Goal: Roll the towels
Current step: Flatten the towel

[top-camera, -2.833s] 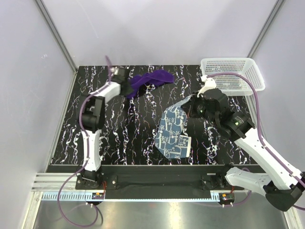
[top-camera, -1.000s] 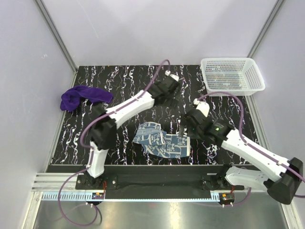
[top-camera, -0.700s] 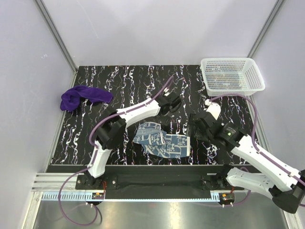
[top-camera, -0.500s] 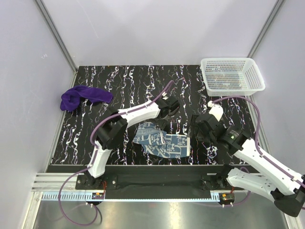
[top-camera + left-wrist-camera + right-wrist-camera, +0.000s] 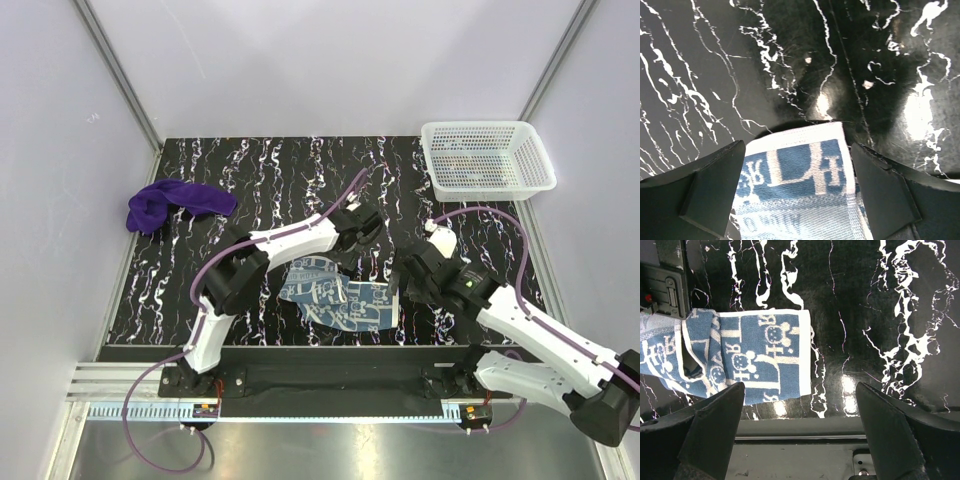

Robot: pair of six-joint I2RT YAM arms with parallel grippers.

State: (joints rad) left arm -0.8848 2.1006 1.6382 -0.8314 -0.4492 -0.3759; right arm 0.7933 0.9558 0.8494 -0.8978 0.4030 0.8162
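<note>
The left pincer [image 5: 799,172] is wide open and holds nothing. Its black jaws stand on each side of the far edge of the patterned towel [image 5: 790,200]. This towel is soft woven cloth, blue with white letters and a white border. It lies crumpled by the middle of the near edge of the table [image 5: 280,165]. The right pincer [image 5: 801,410] is wide open too, over the towel's right end. A second ago the left pincer was farther back. The fluffy purple towel [image 5: 170,205] lies bunched at the shiny black table's left edge. A white mesh basket [image 5: 487,160] sits at the far right corner.
</note>
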